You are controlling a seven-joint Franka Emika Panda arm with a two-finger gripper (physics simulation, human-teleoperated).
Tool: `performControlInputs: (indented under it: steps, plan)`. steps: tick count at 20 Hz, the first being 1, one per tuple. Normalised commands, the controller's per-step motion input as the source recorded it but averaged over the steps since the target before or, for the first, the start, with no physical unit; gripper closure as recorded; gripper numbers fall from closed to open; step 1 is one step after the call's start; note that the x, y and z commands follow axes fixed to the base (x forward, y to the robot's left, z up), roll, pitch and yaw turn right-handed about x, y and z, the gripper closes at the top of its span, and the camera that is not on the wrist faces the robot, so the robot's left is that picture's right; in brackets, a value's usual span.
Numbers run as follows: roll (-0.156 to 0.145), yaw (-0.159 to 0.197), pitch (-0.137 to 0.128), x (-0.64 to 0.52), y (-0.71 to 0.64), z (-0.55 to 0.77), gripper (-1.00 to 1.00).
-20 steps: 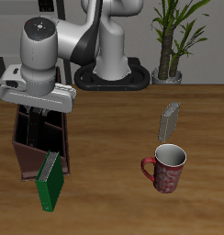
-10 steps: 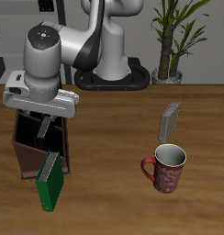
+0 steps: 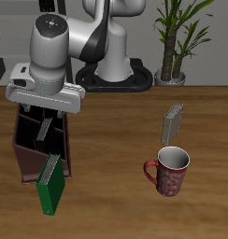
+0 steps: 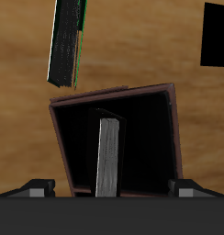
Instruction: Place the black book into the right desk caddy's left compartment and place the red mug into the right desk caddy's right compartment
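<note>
Black book (image 4: 107,154) upright inside right desk caddy (image 3: 36,147), directly beneath gripper (image 3: 46,128).

Matt brown wooden table (image 3: 116,131); dark wooden right desk caddy (image 3: 32,161); glossy speckled red mug (image 3: 169,171)

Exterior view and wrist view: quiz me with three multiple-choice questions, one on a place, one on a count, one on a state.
1. Where is the mug?
A. on the table, apart from the caddy
B. inside the caddy
C. on top of a book

2. How many books show?
A. one
B. two
C. three

3. The gripper is:
A. shut on the mug
B. open
C. shut on a book

Answers:
1. A, it stands on bare wood.
2. C, green book, grey book, black book.
3. B, its fingers are spread and the black book stands free in the caddy.
</note>
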Motion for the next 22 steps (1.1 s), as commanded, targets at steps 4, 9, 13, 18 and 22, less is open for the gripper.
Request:
performControlInputs:
  steps: [4, 9, 13, 18, 22]
  plan:
    - [0.023, 0.009, -0.024, -0.05, 0.25, 0.08, -1.00]
    - [0.019, 0.018, -0.032, -0.04, 0.31, 0.06, -1.00]
    - [0.064, 0.028, -0.048, 0.00, 0.99, 0.04, -1.00]
    - [0.003, 0.020, -0.018, 0.06, 0.58, -0.03, -1.00]
    - [0.066, -0.005, -0.025, 0.04, 0.80, 0.04, -1.00]
